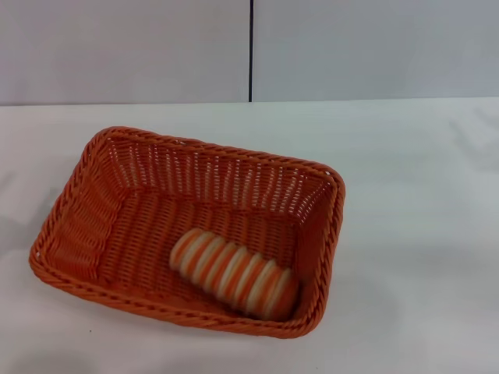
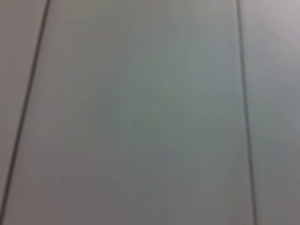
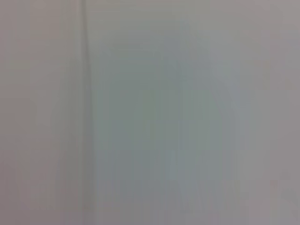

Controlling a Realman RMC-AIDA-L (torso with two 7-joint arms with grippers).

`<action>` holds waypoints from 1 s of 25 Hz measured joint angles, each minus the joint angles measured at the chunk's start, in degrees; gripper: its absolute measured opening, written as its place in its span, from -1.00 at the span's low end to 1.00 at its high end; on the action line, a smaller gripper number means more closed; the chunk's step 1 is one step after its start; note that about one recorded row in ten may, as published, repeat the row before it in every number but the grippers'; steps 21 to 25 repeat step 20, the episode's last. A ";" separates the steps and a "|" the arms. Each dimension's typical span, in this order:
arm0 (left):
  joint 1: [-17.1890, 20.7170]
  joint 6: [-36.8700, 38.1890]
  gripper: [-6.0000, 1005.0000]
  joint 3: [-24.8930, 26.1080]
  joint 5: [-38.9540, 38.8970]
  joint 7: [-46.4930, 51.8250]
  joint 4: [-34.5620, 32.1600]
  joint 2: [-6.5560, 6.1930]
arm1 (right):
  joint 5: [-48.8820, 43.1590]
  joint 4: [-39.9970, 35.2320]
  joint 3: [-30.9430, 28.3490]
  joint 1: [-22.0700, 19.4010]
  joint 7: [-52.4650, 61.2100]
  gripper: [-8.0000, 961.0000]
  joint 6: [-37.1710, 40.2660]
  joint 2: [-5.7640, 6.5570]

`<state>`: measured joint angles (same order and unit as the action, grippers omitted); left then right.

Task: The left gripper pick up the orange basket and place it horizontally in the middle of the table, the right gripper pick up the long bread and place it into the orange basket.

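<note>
From the head camera I see the orange basket sitting flat on the white desk, a little left of centre and turned slightly, its long side running roughly across my view. The long bread lies inside it on the basket floor, set at a slant, one end near the middle of the floor and the other tucked against the corner by the near wall and the right-hand end wall. Neither arm appears over the desk in this view, so I cannot give the left gripper or the right gripper a position, and I cannot tell how far either one is open, but neither one has hold of anything. My left wrist camera shows only a pale grey panelled surface with thin dark seams running through it, and the right wrist camera shows a similar blank pale surface with one faint seam. Behind the desk stands a light wall split by a dark vertical line.
</note>
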<state>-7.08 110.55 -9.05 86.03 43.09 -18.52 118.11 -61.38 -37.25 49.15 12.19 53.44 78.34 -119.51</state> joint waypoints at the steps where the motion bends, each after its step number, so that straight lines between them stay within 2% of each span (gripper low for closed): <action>1: 0.02 -0.63 0.60 0.56 0.01 -0.01 0.21 0.01 | 9.83 7.50 0.06 -0.40 -11.78 0.20 3.46 0.00; 2: 0.03 -1.37 0.60 0.78 0.00 -0.14 0.40 0.01 | 9.83 7.50 0.06 -0.40 -11.78 0.20 3.46 0.00; 3: 0.04 -2.15 0.60 0.97 0.00 -0.26 0.55 -0.01 | 13.53 10.97 -0.08 -0.30 -16.43 0.20 5.35 0.00; 5: 0.05 -3.56 0.60 1.09 0.00 -0.48 0.63 -0.02 | 21.21 18.57 -0.33 0.39 -25.26 0.20 9.24 -0.01; 6: 0.09 -4.38 0.60 1.25 -0.03 -0.64 0.64 -0.03 | 28.55 25.97 -0.49 1.54 -32.09 0.20 12.62 -0.02; 7: 0.13 -4.92 0.60 1.55 -0.05 -0.71 0.65 -0.02 | 28.55 25.97 -0.49 1.54 -32.09 0.20 12.62 -0.02; 11: 0.24 -5.93 0.60 4.34 -0.14 -1.50 2.62 0.15 | 36.27 36.09 -0.58 4.28 -37.22 0.20 16.76 0.05; 18: 0.40 -6.65 0.60 5.76 -0.17 -7.80 6.32 0.12 | 36.46 39.90 -0.52 6.32 -38.90 0.20 16.23 -0.07; 25: 0.40 -6.77 0.60 6.02 -0.21 -7.80 6.80 0.16 | 36.10 40.24 -0.13 7.04 -39.25 0.20 16.21 0.01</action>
